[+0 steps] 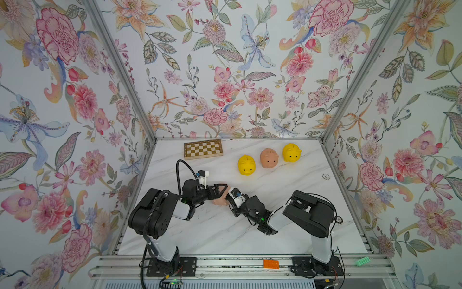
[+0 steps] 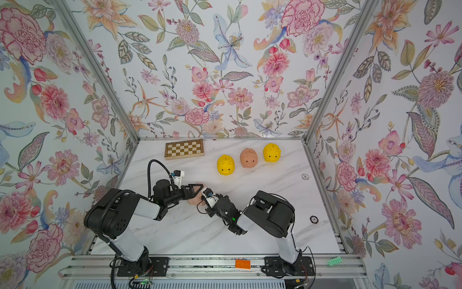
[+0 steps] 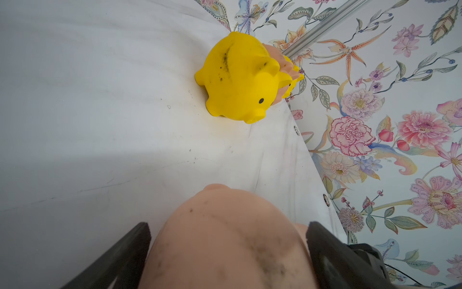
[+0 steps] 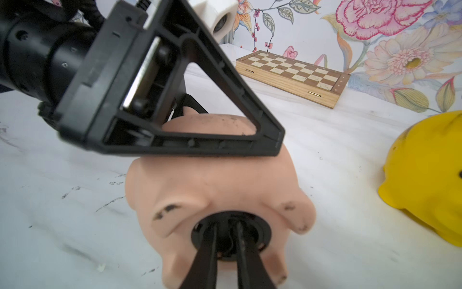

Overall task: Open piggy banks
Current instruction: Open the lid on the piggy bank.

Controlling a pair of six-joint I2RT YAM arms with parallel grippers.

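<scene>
Marbled tabletop, piggy banks, floral wallpaper

Three piggy banks stand upright in a slanting row toward the far right corner of the bench. A yellow pig is nearest the middle, a peach-pink pig comes next, and a second yellow pig is closest to the far edge. They stand apart, facing roughly the near edge, with black dot eyes and coin slots on top. The fourth pig, peach-pink and smudged with dark marks, lies tipped over about mid-bench. The left gripper is open around its flanks. Its black round plug sits in the belly, pinched by the right gripper.
</scene>
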